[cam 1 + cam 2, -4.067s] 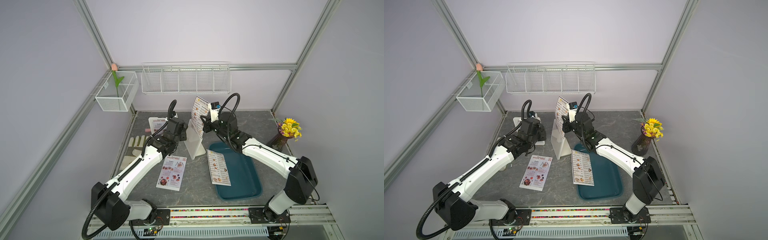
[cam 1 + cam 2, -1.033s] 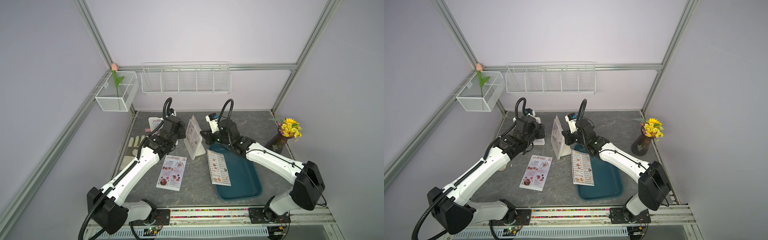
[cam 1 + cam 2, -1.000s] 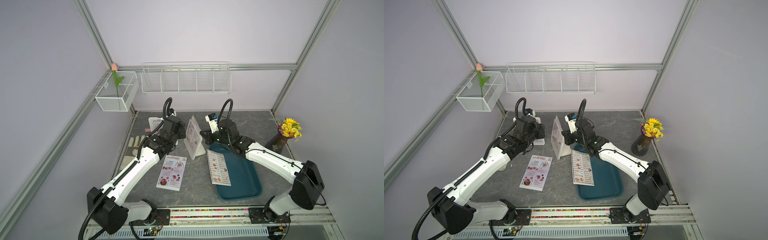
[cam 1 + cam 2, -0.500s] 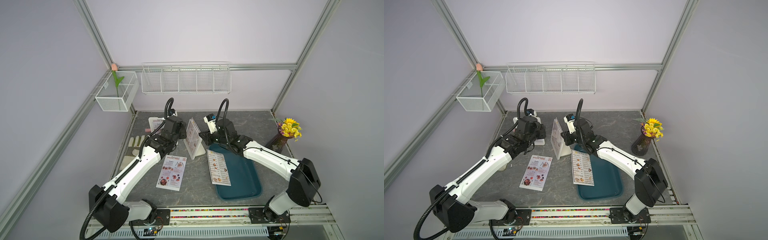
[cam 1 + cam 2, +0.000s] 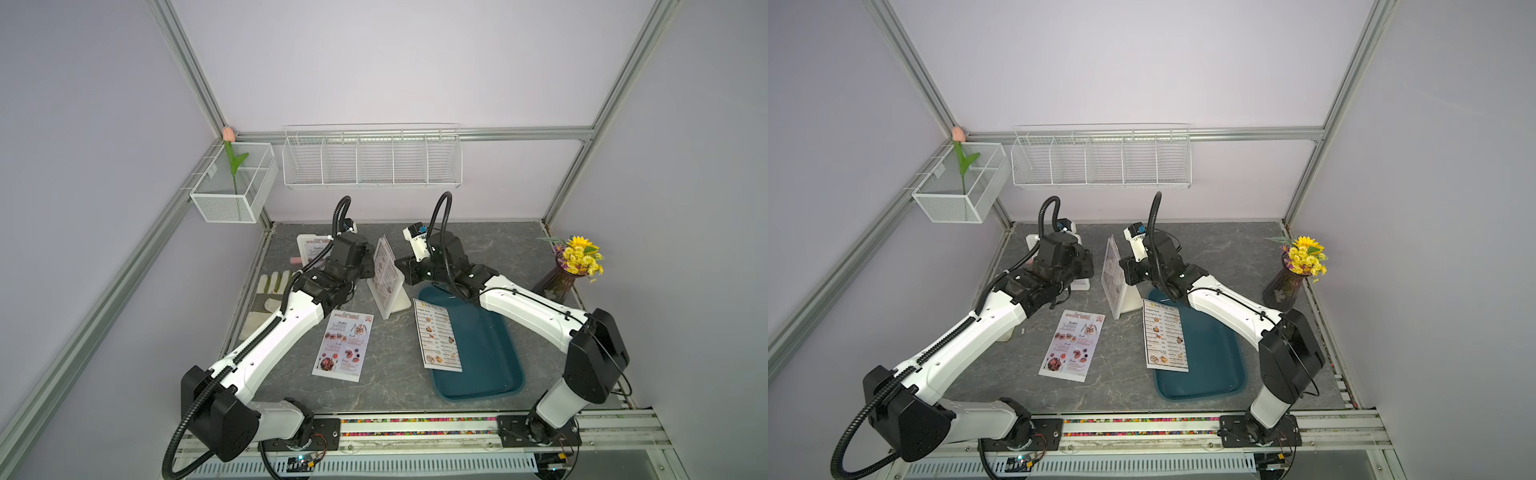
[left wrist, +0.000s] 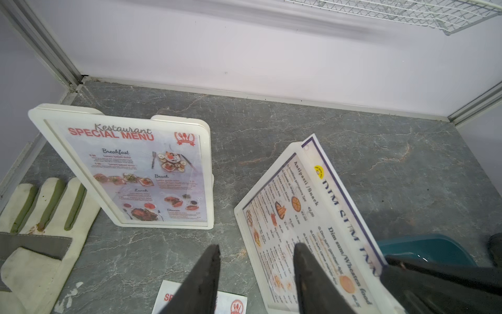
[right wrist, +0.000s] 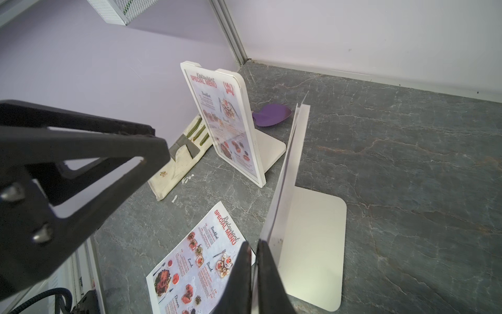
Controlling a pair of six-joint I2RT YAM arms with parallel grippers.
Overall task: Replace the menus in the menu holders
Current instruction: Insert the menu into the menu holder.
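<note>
A white menu holder (image 5: 394, 300) stands mid-table with a DIM SUM INN menu (image 6: 339, 206) in it, one edge sticking out past the frame. My right gripper (image 7: 253, 244) is shut on that protruding edge, behind the holder. My left gripper (image 6: 256, 248) is open in front of the holder's face, with the frame's lower edge showing between its fingers. A second menu holder (image 6: 38, 117) at the back left carries a SPECIAL MENU sheet (image 6: 135, 168). Another SPECIAL MENU sheet (image 5: 344, 349) lies flat on the table. A second DIM SUM INN sheet (image 5: 438, 338) lies half on the teal tray (image 5: 486, 357).
A work glove (image 5: 268, 299) lies by the left wall. A vase of yellow flowers (image 5: 569, 270) stands at the right edge. A wire rack (image 5: 370, 158) and a mesh basket (image 5: 232, 183) hang on the walls. A purple piece (image 7: 271, 115) lies behind the holders.
The DIM SUM INN menu, held high above the middle holder four seconds ago, has come down into it with my right gripper. My left gripper has stayed almost where it was.
</note>
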